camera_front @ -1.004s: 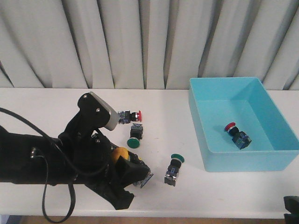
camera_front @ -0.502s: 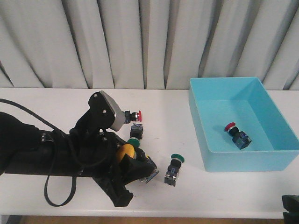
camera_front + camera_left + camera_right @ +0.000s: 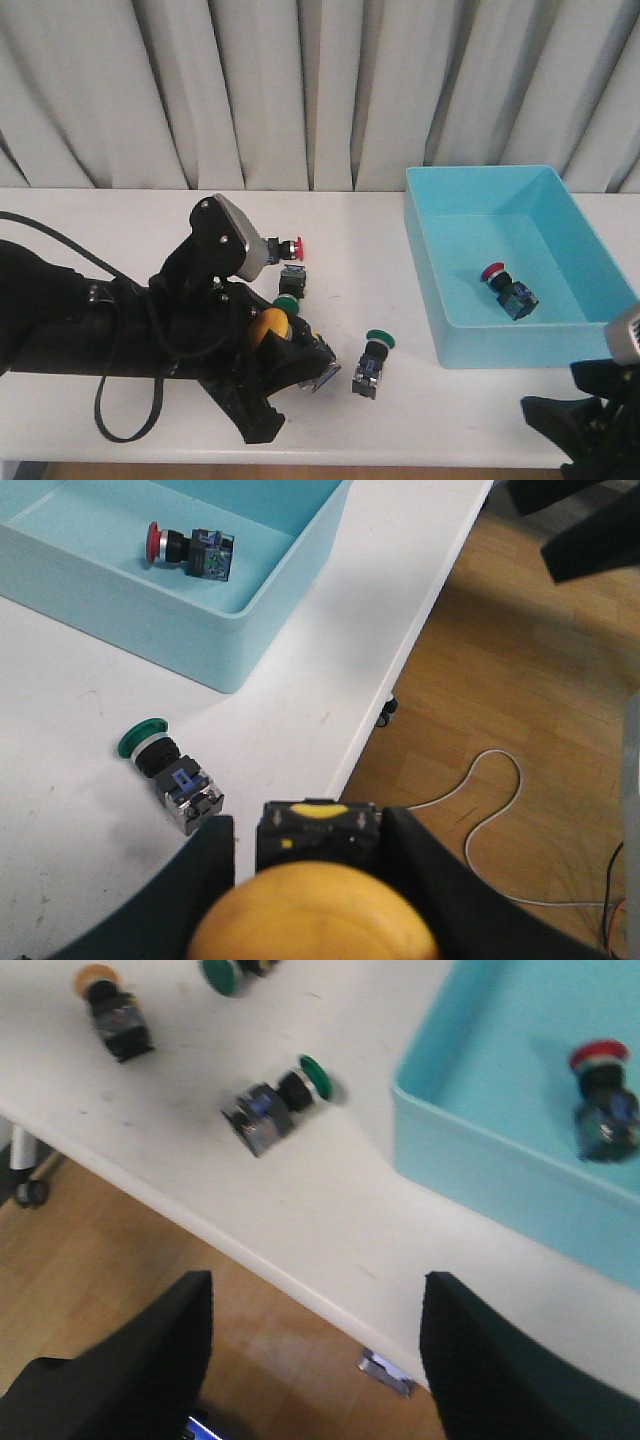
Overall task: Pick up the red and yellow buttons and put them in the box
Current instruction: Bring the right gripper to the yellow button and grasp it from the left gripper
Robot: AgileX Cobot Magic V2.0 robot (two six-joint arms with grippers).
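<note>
My left gripper [image 3: 292, 368] is shut on a yellow button [image 3: 268, 325], held just above the table's front edge. In the left wrist view the yellow button's [image 3: 315, 920] cap fills the space between the fingers of the left gripper [image 3: 312, 842]. A red button [image 3: 285, 246] lies on the table behind the left arm. Another red button [image 3: 495, 273] lies inside the turquoise box [image 3: 520, 342] at the right, also seen as the red button [image 3: 185, 548] in the box [image 3: 150, 610]. My right gripper [image 3: 578, 432] stands open below the box's front, with nothing in the right gripper [image 3: 315, 1360].
Two green-capped switches lie on the table: one [image 3: 374, 352] between the left gripper and the box, one [image 3: 288, 298] beside the left arm. The table's front edge [image 3: 250, 1260] runs close to both grippers, with wooden floor and a cable [image 3: 500, 810] below.
My left arm has carried the yellow button up and to the right, then held still. My right gripper has risen into view at the bottom right.
</note>
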